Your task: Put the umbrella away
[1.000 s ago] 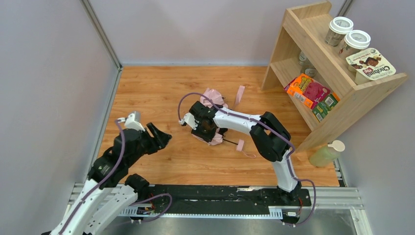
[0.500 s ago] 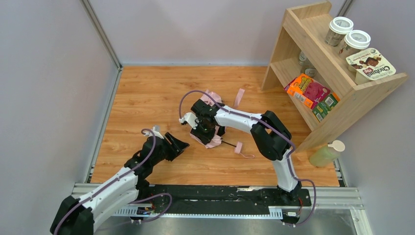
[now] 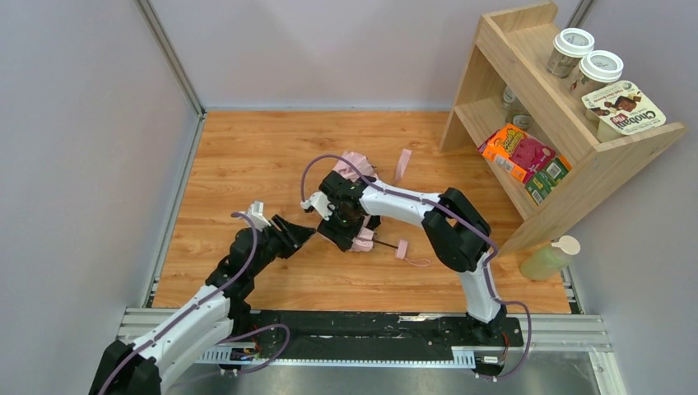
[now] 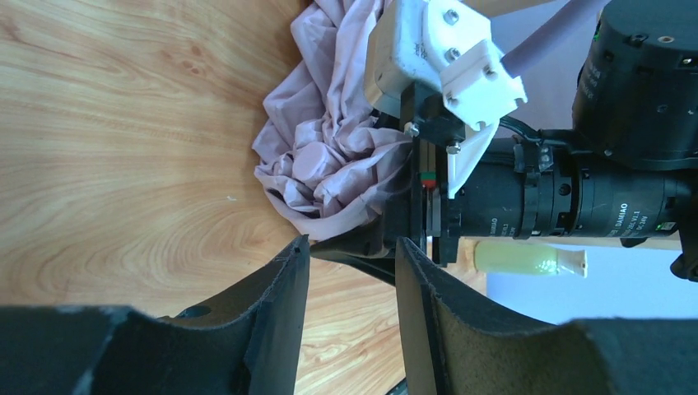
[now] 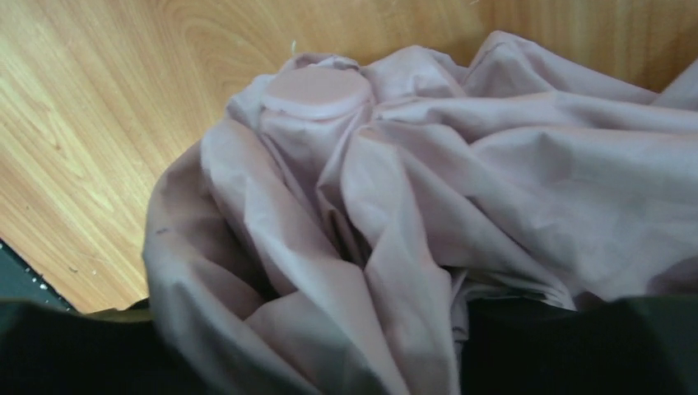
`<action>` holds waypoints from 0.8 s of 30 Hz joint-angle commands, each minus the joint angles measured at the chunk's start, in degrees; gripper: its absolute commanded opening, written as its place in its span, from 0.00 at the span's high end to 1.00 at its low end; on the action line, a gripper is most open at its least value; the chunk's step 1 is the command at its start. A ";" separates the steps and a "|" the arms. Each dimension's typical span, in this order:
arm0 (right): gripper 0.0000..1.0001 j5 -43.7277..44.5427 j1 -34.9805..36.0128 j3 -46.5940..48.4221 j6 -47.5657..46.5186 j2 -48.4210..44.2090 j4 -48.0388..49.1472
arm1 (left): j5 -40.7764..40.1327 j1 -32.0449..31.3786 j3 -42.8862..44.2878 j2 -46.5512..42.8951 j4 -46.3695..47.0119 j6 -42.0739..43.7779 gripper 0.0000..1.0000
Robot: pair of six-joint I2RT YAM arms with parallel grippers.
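A wooden shelf unit point(image 3: 527, 99) stands at the upper right of the top view. Its top board carries two white-lidded jars point(image 3: 584, 58) and a Chobani carton point(image 3: 623, 111); the lower board holds an orange box point(image 3: 514, 151) with a green box point(image 3: 547, 177) just beside it, and further jars sit behind, too shadowed to read. A pale green bottle point(image 3: 550, 259) stands on the table point(image 3: 247, 148) beside the unit's foot. The table is wood-grained, fenced by plain grey walls point(image 3: 82, 123) at the left and the top of the frame.

The umbrella point(image 3: 355, 162) lies crumpled at the middle of the table, mostly beneath the right arm. Its bunched cloth runs roughly from the top of the frame toward the bottom; a thin dark shaft juts from the lower end toward the right, ending in a small pink piece point(image 3: 402, 248), and a pink strap point(image 3: 402, 163) trails at the upper right.

The right end effector point(image 3: 344, 224) is open around the umbrella's cloth, which fills the right wrist view. The left end effector point(image 3: 300, 236) has its fingers apart, tips just beside the right one, low over the table
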 commanded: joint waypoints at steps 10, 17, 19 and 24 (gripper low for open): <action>0.13 -1.65 0.46 2.94 4.32 -4.91 -11.81 | -0.67 0.21 1.04 -5.44 -8.54 2.74 0.49; 0.39 -5.08 0.11 1.53 2.82 -4.39 -9.79 | 4.08 0.21 2.00 2.83 -1.94 2.30 0.50; 0.48 -6.31 -0.42 1.53 3.17 -3.26 -8.74 | 4.61 0.22 2.36 3.53 -2.11 1.96 0.50; 0.76 -7.80 -1.56 2.06 2.47 0.00 -7.42 | 6.02 0.21 1.83 2.49 -1.93 0.72 0.47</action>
